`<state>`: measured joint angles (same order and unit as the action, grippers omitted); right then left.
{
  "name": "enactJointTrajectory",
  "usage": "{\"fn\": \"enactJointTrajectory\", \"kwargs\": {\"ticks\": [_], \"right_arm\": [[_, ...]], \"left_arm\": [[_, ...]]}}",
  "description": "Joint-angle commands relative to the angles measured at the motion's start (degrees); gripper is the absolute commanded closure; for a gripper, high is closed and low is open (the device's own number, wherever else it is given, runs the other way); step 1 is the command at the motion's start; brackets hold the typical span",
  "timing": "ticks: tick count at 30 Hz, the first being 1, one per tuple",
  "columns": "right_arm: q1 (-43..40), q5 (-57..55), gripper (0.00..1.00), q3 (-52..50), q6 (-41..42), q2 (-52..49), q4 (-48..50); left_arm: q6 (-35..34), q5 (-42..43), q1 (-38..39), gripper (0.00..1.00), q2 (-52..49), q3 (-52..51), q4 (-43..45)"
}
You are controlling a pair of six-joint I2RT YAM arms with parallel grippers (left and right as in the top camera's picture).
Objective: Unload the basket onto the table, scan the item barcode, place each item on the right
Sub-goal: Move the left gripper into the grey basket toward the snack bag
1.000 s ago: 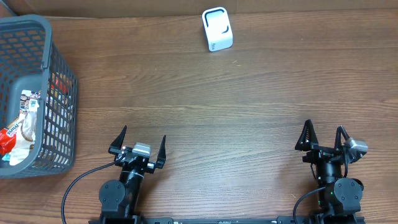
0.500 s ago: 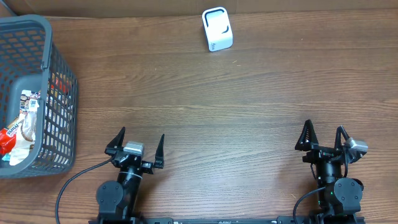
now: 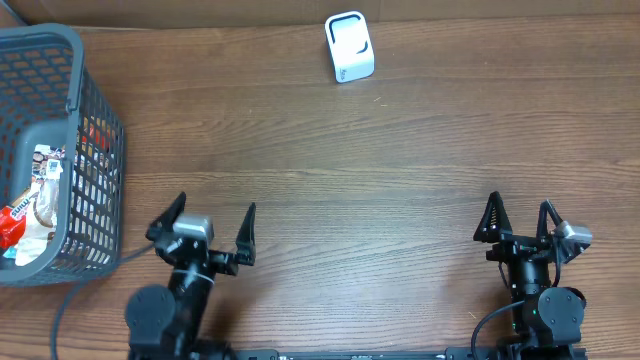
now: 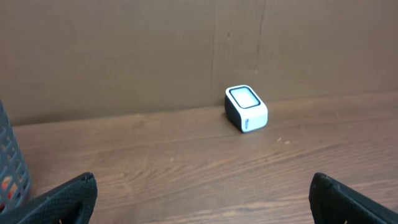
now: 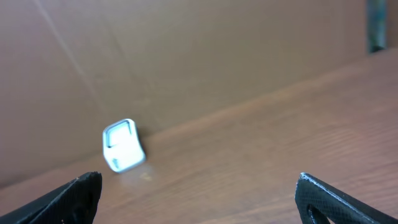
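1. Only the overhead view shows the packets (image 3: 28, 205) lying in the grey basket (image 3: 98, 130) at the table's (image 3: 400, 150) left edge; their print is unreadable.
2. Wrist views add the brown wall (image 4: 124, 56) behind the white scanner (image 4: 246, 108).
3. Left gripper (image 3: 216, 203) and right gripper (image 3: 519, 201): jaws wide apart, holding nothing.

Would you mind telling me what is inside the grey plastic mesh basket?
The grey plastic mesh basket holds several red-and-white printed packets; its walls and the picture's edge hide the rest, and no barcode shows.
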<state>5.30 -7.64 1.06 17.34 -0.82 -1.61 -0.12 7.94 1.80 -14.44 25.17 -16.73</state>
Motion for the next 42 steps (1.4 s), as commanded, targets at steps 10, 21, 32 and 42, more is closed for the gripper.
{"fn": "enactJointTrajectory", "kwargs": {"ticks": [10, 21, 32, 42], "right_arm": [[0.2, 14.0, 0.00, 11.7, 0.1, -2.3, -6.8], [0.2, 20.7, 0.00, 43.9, -4.3, -26.8, -30.2], [0.2, 25.3, 0.00, 65.7, -4.1, -52.0, -49.7], [0.2, 26.2, 0.00, 65.7, -4.4, -57.1, -50.4]], "left_arm": [[-0.4, 5.2, 0.0, 0.00, -35.6, 44.9, -26.1], [6.7, 3.9, 0.0, 0.01, -59.8, 83.8, -54.6], [0.9, -1.2, -18.7, 0.01, -65.2, 93.1, -53.4], [-6.2, -9.6, -41.9, 0.00, -71.3, 93.7, -52.4]]}}
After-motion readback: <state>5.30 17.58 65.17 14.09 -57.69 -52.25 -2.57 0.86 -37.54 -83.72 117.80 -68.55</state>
